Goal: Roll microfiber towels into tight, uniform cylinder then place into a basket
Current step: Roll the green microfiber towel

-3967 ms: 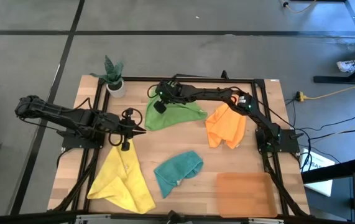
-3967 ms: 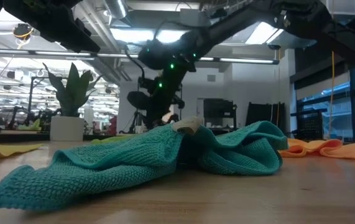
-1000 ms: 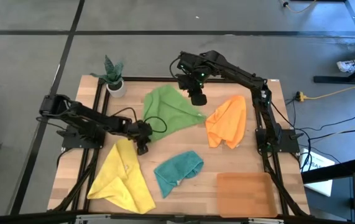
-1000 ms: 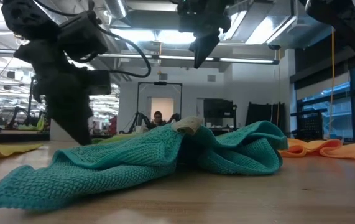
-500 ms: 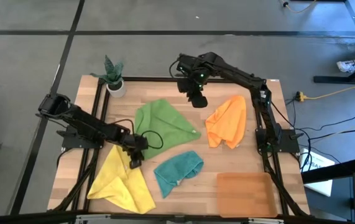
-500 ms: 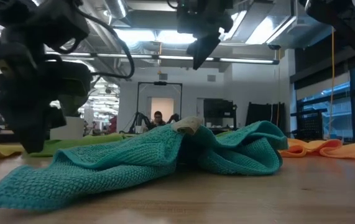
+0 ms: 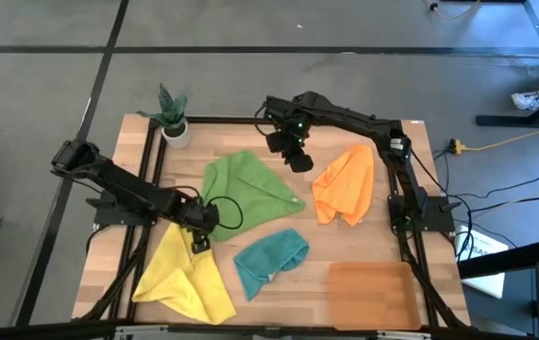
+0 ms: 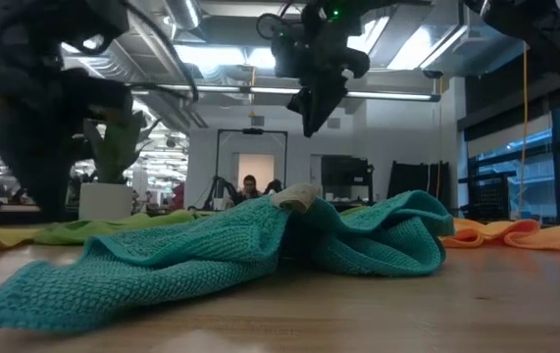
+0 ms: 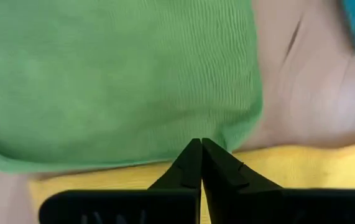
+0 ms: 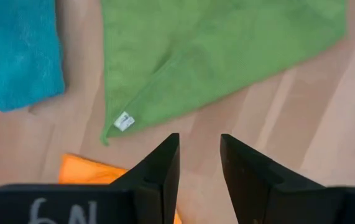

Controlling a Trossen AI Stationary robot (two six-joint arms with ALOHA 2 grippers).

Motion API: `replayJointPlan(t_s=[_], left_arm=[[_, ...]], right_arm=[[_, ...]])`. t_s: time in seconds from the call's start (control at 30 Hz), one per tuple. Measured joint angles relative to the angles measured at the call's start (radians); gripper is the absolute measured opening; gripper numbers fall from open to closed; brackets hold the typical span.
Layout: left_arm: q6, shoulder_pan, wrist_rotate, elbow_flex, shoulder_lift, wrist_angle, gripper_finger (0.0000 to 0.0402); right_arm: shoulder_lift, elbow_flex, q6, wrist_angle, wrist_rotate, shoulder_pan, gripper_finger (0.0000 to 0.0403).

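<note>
On the wooden tabletop [image 7: 288, 283], nearest the front edge lie the crumpled yellow microfiber towel [image 7: 186, 279], the teal one [image 7: 269, 260] and the translucent orange-brown basket [image 7: 371, 295] at the front right corner. The left gripper [image 7: 199, 244], fingers clenched empty, sits where yellow meets the flat green towel [image 7: 245, 187], whose tip points right. Farther back the right gripper [image 7: 299, 161] hovers, fingers released, beside the orange towel [image 7: 345, 186].

Four unrolled microfiber towels on bench: green [image 7: 245, 186] centre-rear, orange [image 7: 343, 185] right, yellow [image 7: 184, 275] front-left, teal [image 7: 269, 259] front-centre. Translucent orange-brown rectangular basket [image 7: 370, 293] front-right corner.
</note>
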Motion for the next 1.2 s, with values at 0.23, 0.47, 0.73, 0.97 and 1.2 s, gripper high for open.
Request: replayJointPlan(t_s=[0.23,0.47,0.73,0.97,1.2], left_arm=[[0.006,-0.004,-0.126,0.040,-0.016,-0.051,0.0001],[0.008,0.010,-0.218,0.110,-0.046,-0.160,0.0000],[0.148,0.046,-0.267,0.156,-0.224,-0.186,0.0002],[0.261,0.103,-0.293,0.171,-0.392,-0.168,0.0001],[0.321,0.121,-0.304,0.155,-0.447,-0.159,0.0004]], right_arm=[[-0.001,-0.056,-0.003,0.065,0.025,0.035,0.0117],[-0.012,-0.019,-0.006,0.042,0.101,0.060,0.0117],[-0.130,0.008,-0.001,-0.011,0.055,0.021,0.0117],[-0.266,0.009,0.001,-0.088,-0.019,-0.020,0.0117],[-0.427,-0.195,-0.053,-0.053,-0.317,-0.098,0.0117]])
